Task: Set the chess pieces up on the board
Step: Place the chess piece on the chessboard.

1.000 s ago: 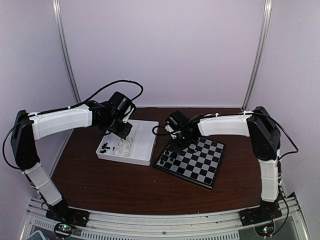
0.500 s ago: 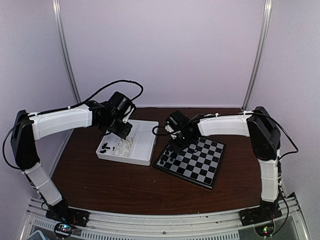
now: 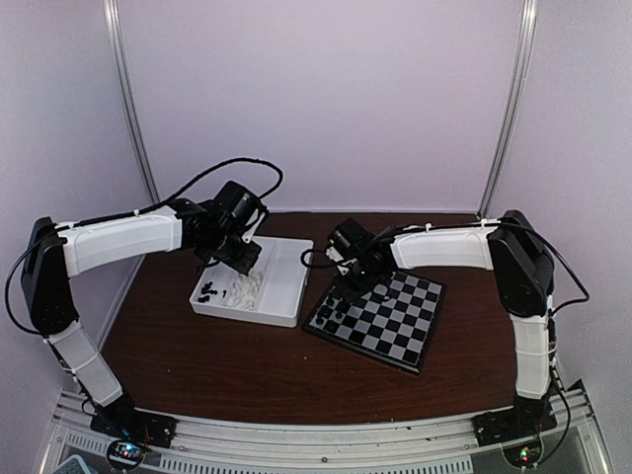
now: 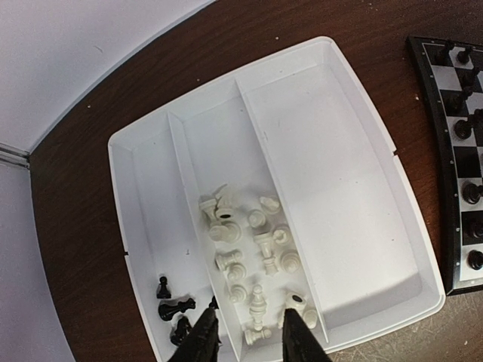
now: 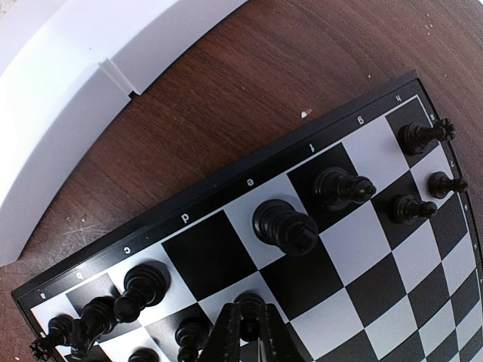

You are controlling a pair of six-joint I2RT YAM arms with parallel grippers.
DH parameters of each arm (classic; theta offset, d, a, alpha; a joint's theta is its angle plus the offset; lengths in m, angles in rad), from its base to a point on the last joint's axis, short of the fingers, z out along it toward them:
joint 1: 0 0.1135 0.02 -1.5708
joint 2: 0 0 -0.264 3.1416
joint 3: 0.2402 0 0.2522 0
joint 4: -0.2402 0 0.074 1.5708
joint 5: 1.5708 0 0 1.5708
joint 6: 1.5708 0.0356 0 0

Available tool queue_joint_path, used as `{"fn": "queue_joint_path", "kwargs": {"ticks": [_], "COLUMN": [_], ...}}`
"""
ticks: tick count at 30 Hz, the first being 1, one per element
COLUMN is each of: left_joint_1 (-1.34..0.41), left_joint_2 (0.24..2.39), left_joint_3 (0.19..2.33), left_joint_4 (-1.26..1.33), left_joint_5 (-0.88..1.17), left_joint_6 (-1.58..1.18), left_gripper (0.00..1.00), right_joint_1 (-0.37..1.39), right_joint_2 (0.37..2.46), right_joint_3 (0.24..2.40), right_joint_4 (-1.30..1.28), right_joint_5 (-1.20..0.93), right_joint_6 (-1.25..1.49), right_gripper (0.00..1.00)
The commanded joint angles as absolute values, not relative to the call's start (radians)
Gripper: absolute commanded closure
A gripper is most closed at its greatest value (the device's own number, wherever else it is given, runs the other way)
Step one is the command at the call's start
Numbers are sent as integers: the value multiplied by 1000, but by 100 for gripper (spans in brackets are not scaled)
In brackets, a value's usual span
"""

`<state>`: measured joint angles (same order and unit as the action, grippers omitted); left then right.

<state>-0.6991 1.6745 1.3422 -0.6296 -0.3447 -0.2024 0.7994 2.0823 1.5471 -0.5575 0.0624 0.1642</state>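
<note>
The board [image 3: 387, 326] lies right of centre, with black chess pieces along its left edge. In the right wrist view my right gripper [image 5: 253, 333] is shut on a small black pawn [image 5: 250, 304] that stands on a pale square of the second row. A taller black piece [image 5: 285, 225] stands one row beyond it. My left gripper [image 4: 253, 339] hangs open above the near end of the white tray [image 4: 324, 166]. Its fingers straddle the middle compartment, where several white pieces [image 4: 249, 249] lie. A few black pieces [image 4: 172, 308] lie in the left compartment.
The tray [image 3: 286, 272] stands just left of the board on the brown table. The tray's right compartment holds nothing. The board's rim [image 5: 219, 197] carries file letters. White walls close the table at the back and sides.
</note>
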Motion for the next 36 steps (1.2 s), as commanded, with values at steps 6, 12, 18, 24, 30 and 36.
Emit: {"fn": "queue_joint_path", "kwargs": {"ticks": [6, 12, 18, 24, 30, 36], "left_joint_1": [-689, -689, -687, -678, -653, -555], "left_joint_2": [1671, 1668, 1661, 1654, 1636, 1655], "left_joint_3": [1360, 1364, 1361, 1335, 1249, 1210], "left_joint_4": [-614, -615, -618, -630, -645, -656], "left_joint_5": [-351, -355, -361, -367, -384, -282], "left_joint_6": [-198, -194, -195, -212, -277, -312], "left_gripper": [70, 70, 70, 68, 57, 70], "right_joint_1": [792, 792, 792, 792, 793, 793], "right_joint_2": [2067, 2041, 2018, 1940, 1822, 1734], "right_joint_3": [1536, 1540, 1554, 1526, 1450, 1407], "right_joint_4": [-600, -598, -609, -605, -545, -492], "right_joint_5": [84, 91, 104, 133, 128, 98], "right_joint_6": [166, 163, 161, 163, 165, 165], "right_gripper": [83, 72, 72, 72, 73, 73]}}
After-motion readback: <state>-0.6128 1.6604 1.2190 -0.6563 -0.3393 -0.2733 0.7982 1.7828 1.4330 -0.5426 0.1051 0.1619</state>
